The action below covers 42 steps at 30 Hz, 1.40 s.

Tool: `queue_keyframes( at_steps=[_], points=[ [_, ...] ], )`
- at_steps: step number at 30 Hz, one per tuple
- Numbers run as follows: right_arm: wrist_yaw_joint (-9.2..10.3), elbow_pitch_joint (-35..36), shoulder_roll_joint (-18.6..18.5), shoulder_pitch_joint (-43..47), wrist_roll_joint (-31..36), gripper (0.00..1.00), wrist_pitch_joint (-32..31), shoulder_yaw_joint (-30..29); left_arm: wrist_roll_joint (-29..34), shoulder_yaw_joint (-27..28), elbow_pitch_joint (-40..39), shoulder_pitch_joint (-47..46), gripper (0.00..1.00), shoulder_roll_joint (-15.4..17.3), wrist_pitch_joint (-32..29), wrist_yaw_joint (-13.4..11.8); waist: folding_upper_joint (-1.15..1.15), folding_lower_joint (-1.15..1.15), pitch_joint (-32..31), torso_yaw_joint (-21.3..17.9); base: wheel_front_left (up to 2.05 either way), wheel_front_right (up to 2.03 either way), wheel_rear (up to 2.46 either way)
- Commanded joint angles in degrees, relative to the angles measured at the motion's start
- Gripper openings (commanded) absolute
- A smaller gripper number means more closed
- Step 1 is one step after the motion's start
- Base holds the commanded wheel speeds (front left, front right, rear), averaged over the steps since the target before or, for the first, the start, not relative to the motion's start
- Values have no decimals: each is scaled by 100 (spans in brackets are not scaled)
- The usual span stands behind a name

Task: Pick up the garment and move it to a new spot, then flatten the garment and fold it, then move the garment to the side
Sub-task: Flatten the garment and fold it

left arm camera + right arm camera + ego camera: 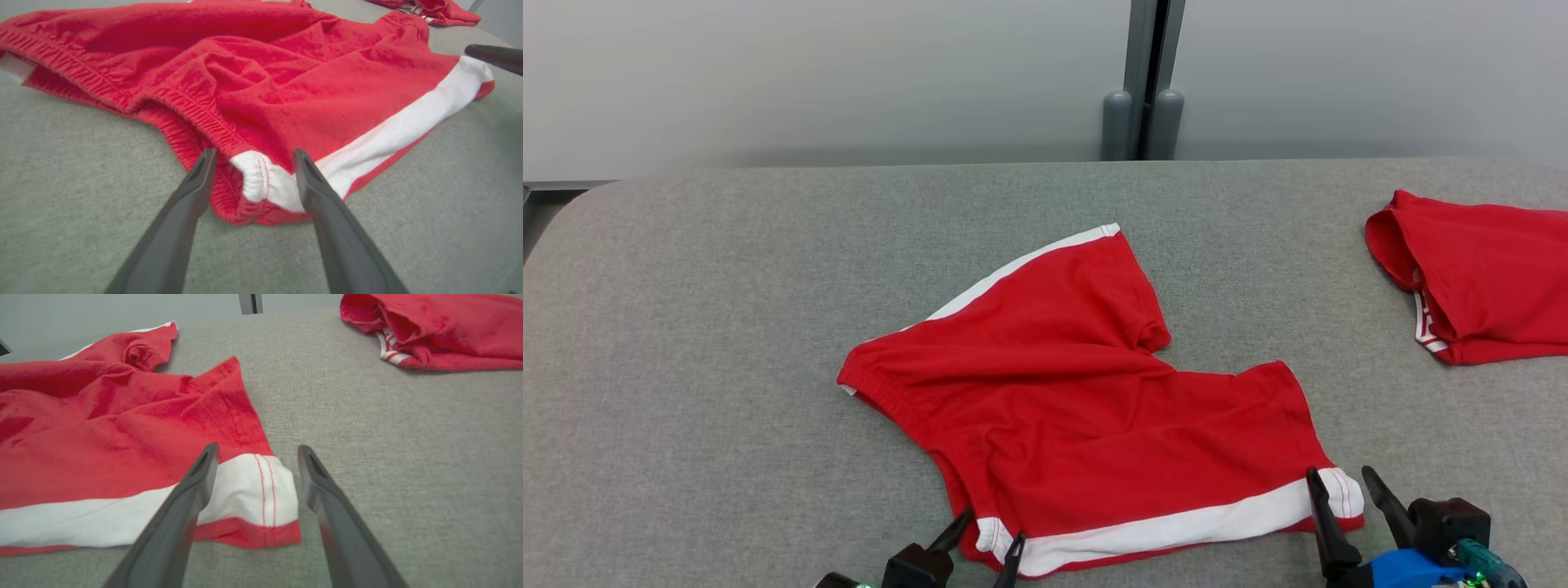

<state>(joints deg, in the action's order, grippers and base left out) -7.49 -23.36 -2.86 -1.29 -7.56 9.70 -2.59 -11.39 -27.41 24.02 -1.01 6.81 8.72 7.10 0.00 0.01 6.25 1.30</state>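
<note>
My left gripper (992, 527) and right gripper (1340, 471) both gape wide, gripping nothing (each straddles a white-banded corner), and the red shorts (1078, 392) lie rumpled on the grey table (727, 327) right before me.

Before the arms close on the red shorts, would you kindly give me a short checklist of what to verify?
1. Left tool open, one jaw on each side of the waistband corner: ok.
2. Right tool open, straddling the white hem corner: ok.
3. Red shorts lying flat: not ok; they are creased around the crotch and rumpled at the waistband.
4. Second red garment lying apart from the shorts, outside either grasp: ok.
5. Each tool low enough to catch both fabric layers: cannot tell.
</note>
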Motion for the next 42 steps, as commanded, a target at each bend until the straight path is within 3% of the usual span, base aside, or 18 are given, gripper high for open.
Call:
queue_keyframes(
  at_steps=[1,13,14,15,16,24,32,37,42],
  points=[
    [-2,-106,-40,-101,-14,100,16,16,-25,-52,64,-25,100,11,5,29,0,-1,11,-3,0,0,0],
    [-2,-958,-177,-405,-291,98,141,361,-223,-340,627,-224,100,-64,17,46,0,-1,22,19,0,0,0],
    [-2,-988,-180,-427,-324,67,164,386,-235,-374,668,-258,89,-76,24,47,0,-1,19,23,0,0,0],
    [-2,-1018,-184,-435,-349,40,192,412,-266,-413,709,-286,66,-95,18,47,0,-1,15,22,0,0,0],
    [-2,-1045,-185,-433,-385,0,208,440,-303,-435,745,-306,1,-116,20,45,0,-1,11,21,0,0,0],
    [-2,-823,-211,-290,-455,0,462,552,-658,-458,771,-543,0,-192,299,35,0,-1,-75,4,0,0,0],
    [-2,200,-290,-358,-568,0,465,758,-867,-127,-115,-882,0,83,479,34,0,-1,17,-42,0,0,0],
    [-2,765,-425,-1089,-660,0,220,896,-958,126,-662,-1654,0,259,293,34,0,-1,278,-91,0,0,0],
    [-2,939,-469,-2464,-648,0,-82,1073,-929,360,-877,-3047,0,459,59,35,0,-1,821,-121,0,0,0]
  ],
)
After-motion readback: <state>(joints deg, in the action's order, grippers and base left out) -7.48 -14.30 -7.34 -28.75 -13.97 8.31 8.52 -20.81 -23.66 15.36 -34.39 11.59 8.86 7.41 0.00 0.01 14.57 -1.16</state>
